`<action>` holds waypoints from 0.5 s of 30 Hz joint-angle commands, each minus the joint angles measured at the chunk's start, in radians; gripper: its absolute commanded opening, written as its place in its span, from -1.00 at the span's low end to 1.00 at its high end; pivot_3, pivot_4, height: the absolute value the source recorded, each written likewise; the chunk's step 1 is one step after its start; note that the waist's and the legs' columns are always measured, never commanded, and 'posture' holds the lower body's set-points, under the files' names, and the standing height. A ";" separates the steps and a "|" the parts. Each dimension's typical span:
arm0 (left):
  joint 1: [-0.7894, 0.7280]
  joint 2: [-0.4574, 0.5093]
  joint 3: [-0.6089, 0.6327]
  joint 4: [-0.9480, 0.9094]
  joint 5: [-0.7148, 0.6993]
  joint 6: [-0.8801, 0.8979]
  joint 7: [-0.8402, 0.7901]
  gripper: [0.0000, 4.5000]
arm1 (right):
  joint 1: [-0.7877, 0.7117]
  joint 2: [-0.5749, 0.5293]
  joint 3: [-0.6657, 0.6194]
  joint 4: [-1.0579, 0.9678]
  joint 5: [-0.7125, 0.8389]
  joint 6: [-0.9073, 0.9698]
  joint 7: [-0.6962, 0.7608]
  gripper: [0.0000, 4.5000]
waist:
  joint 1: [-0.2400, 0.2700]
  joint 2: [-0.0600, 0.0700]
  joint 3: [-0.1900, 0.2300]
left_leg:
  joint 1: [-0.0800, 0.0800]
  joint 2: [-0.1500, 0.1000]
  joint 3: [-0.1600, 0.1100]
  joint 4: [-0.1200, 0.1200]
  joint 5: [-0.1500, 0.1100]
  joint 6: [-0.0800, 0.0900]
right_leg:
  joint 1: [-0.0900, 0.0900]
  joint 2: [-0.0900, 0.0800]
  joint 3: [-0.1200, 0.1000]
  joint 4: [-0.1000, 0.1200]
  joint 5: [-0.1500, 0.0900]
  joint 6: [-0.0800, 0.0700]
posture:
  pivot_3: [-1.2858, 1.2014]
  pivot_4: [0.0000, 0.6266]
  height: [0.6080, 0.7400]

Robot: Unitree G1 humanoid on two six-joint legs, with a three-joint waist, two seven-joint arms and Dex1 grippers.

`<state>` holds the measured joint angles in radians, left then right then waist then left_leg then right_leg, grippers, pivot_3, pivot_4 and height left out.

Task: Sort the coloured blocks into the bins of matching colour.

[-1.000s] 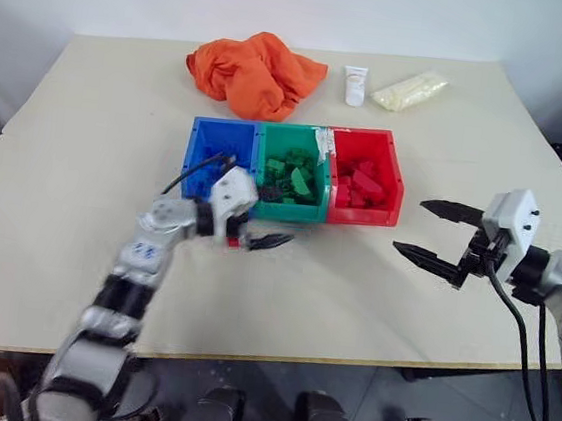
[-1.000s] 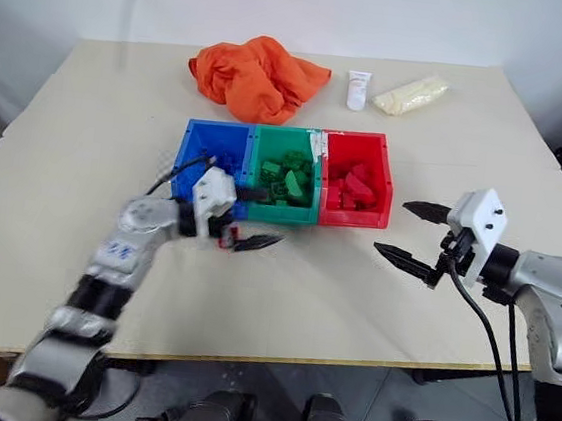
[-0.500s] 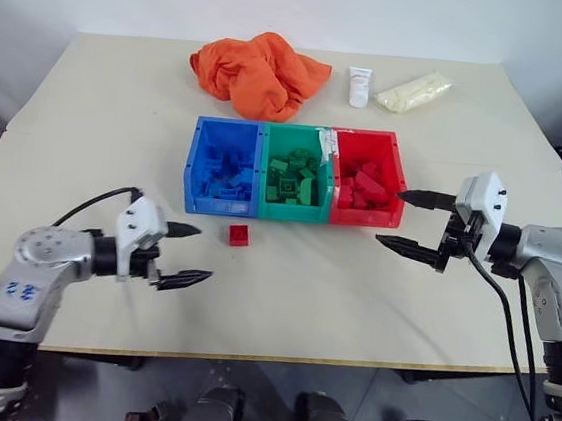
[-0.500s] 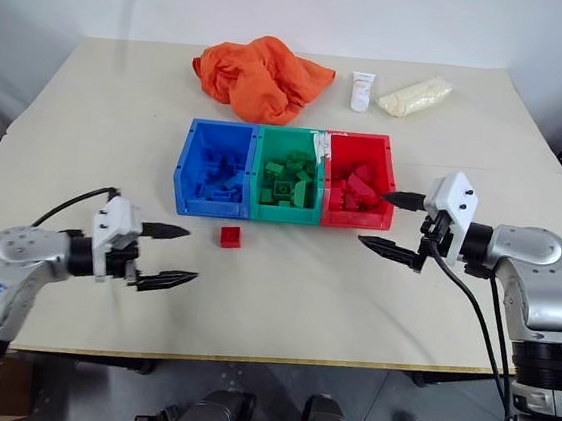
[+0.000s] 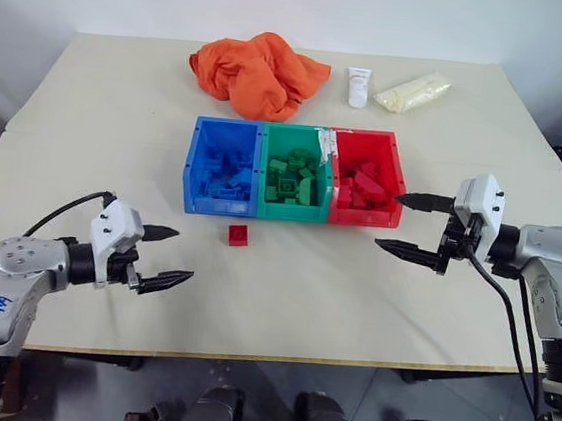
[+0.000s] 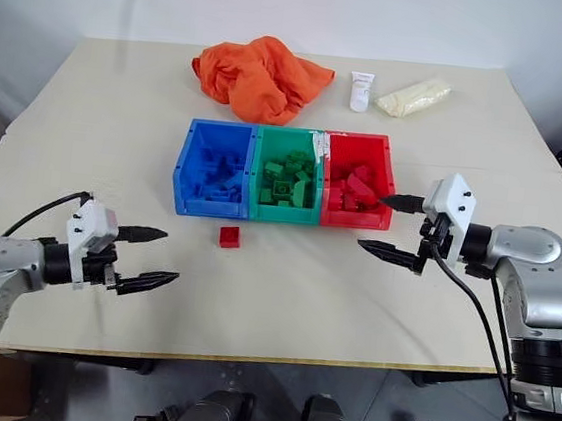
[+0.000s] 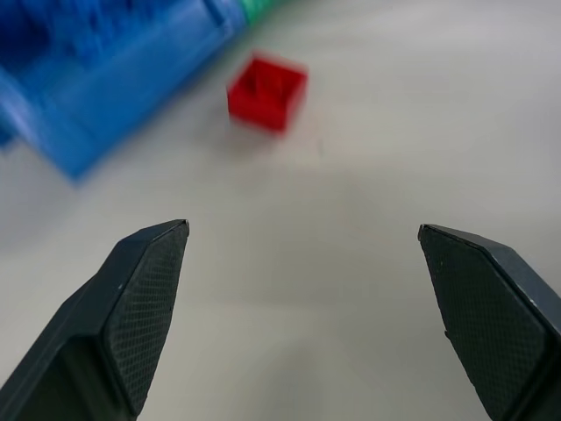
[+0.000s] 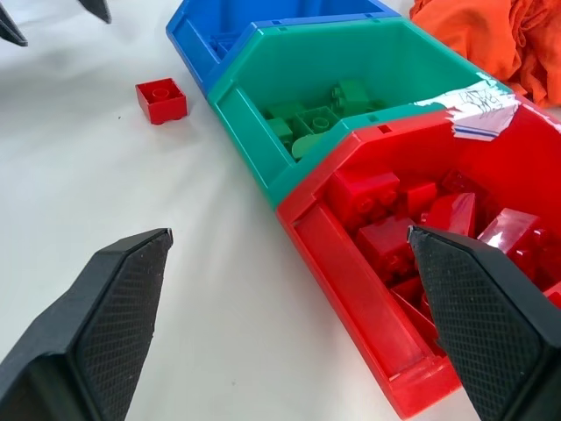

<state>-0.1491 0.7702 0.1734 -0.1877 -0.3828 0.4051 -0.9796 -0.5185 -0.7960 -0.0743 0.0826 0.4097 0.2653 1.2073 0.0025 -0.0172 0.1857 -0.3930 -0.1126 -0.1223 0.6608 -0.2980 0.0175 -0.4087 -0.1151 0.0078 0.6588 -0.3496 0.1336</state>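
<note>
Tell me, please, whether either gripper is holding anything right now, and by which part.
Nothing is held. The left gripper and right gripper both have open, empty jaws above the table; one red block lies loose before the bins.

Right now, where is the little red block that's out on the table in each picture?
Left eye: red block below blue bin.
Right eye: block below blue-green seam.
Left wrist: block beside the blue bin.
Right wrist: block near blue bin.
Shared landmark: blue bin.

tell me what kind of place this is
Probably a robot test room: a plain table against a bare white wall, holding sorting props, three coloured bins of toy bricks, one red brick left out, and an orange cloth.
</note>
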 commanded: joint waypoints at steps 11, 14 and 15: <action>-0.197 -0.186 -0.207 0.246 0.151 -0.163 0.096 0.98 | 0.090 -0.022 -0.077 -0.110 0.028 0.018 -0.057 1.00 | -0.001 0.000 0.000 | 0.000 0.001 0.002 0.000 0.000 0.000 | -0.001 0.001 -0.002 0.001 0.000 0.000 | 0.03 -0.52 1.00; -0.241 -0.217 -0.228 0.311 0.171 -0.196 0.093 0.98 | 0.115 -0.028 -0.098 -0.137 0.033 0.029 -0.072 1.00 | 0.004 0.000 0.000 | 0.000 0.000 0.002 0.002 0.000 0.000 | -0.001 0.001 -0.002 0.001 0.000 0.000 | 0.03 -0.52 1.00; -0.256 -0.226 -0.233 0.333 0.176 -0.205 0.093 0.98 | 0.121 -0.029 -0.102 -0.143 0.033 0.032 -0.076 1.00 | 0.004 0.000 0.000 | 0.000 0.000 0.002 0.002 0.000 0.000 | -0.001 0.001 -0.002 0.001 0.000 0.000 | 0.03 -0.52 1.00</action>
<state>-0.3850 0.5504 -0.0543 0.1310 -0.2207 0.2278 -0.8866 -0.4011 -0.8046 -0.1339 -0.0213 0.4211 0.2934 1.1408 0.0069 -0.0172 0.1857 -0.3930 -0.1127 -0.1204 0.6628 -0.2983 0.0173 -0.4091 -0.1145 0.0054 0.6600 -0.3495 0.1338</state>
